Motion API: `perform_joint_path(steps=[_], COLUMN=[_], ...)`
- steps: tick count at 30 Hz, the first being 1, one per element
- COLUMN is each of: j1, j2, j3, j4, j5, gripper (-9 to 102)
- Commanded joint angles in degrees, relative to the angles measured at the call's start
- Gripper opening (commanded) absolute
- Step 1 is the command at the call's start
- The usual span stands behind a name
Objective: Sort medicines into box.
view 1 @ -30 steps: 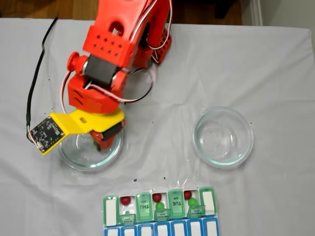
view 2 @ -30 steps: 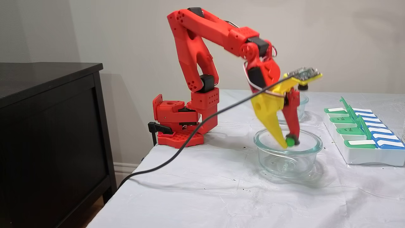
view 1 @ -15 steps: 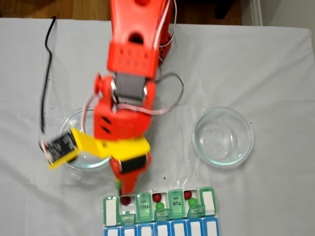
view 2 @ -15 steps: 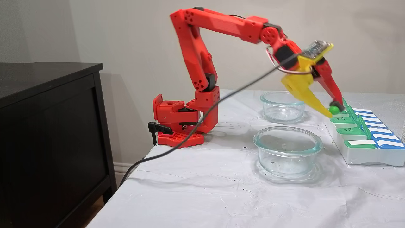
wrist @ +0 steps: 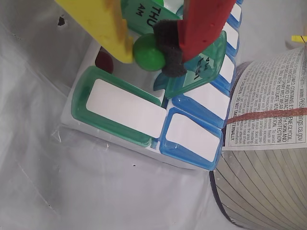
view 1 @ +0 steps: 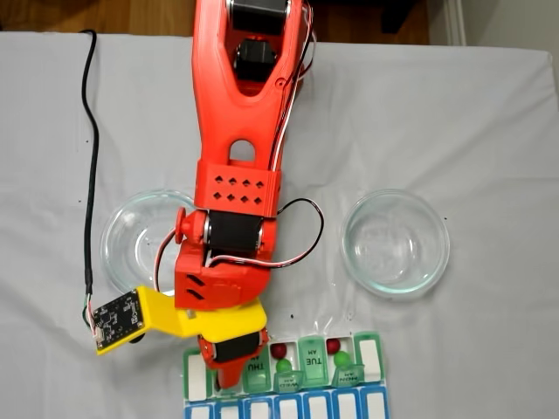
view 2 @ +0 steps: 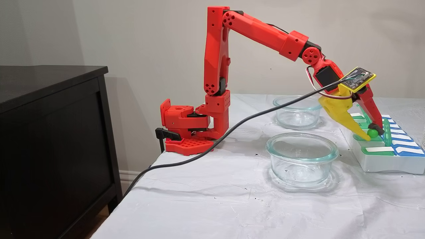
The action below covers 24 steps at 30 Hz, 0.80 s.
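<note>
My gripper [wrist: 147, 53] is shut on a glossy green medicine ball [wrist: 146, 50], pinched between the yellow finger and the red finger's black pad. It hovers just over an open compartment near the end of the green box [wrist: 122, 109], where a dark red ball [wrist: 103, 60] lies. From the side, the gripper [view 2: 372, 133] holds the ball [view 2: 373, 133] low over the box [view 2: 377, 151]. From above, the arm covers the left part of the box [view 1: 370, 358]. Its open compartments show red balls [view 1: 279, 351] and green balls [view 1: 342, 359].
Two round clear glass dishes [view 1: 118, 262] [view 1: 396, 242] sit between the arm's base and the box. A blue row of lids [wrist: 189, 136] runs beside the green one. A printed cylinder [wrist: 268, 143] stands close by the box. A black cable [view 1: 87, 175] trails left; a black cabinet [view 2: 49, 132] stands beside the table.
The arm lifted the green ball out of the left dish, swung it across to the box and lowered it over an open compartment. The gripper stayed shut on it.
</note>
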Motion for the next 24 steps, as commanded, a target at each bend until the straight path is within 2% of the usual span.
perform_joint_path(steps=[1, 9, 15, 24], j1=[-0.9, -1.1, -1.5, -0.9], j2=[1.5, 2.3, 2.3, 5.3], j3=[-6.0, -4.2, -3.9, -2.8], j4=[-0.4, -0.1, 3.8, 5.4], j5=[-0.8, -0.2, -1.0, -0.7], gripper=[0, 0, 18, 24])
